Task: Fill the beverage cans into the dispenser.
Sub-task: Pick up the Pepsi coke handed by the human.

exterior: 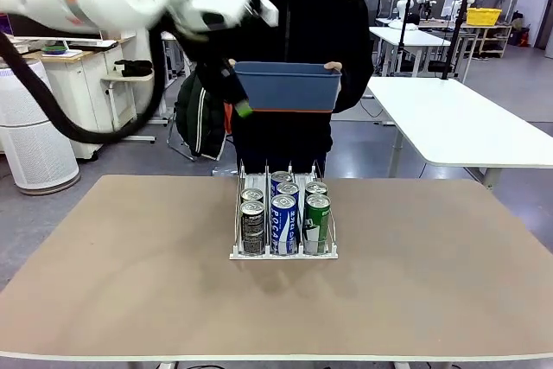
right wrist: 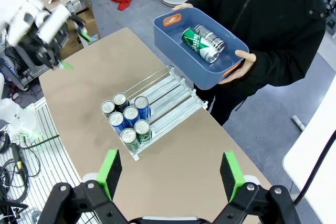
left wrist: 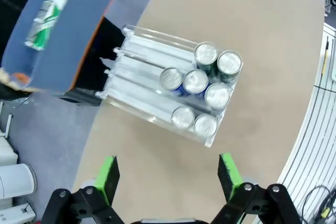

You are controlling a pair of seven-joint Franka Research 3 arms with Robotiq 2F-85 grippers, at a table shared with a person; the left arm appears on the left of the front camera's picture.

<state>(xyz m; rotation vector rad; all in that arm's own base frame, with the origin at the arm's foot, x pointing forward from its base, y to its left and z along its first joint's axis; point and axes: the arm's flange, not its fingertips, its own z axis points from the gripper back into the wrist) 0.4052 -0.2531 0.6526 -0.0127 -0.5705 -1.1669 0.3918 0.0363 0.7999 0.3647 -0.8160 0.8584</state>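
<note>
The tan worktop (exterior: 130,283) bore the white-based dispenser (right wrist: 168,97) near its middle, somewhat toward the far edge, its three lanes running lengthwise from that edge toward the robot's side.

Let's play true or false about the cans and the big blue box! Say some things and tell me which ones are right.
1. Seven beverage cans stand in the dispenser. True.
2. The blue tub sits on the table. False: a person's hands hold it up in the air.
3. The left gripper grips a can. False: its jaws are open and empty.
4. A green can lies in the blue tub. True.
</note>
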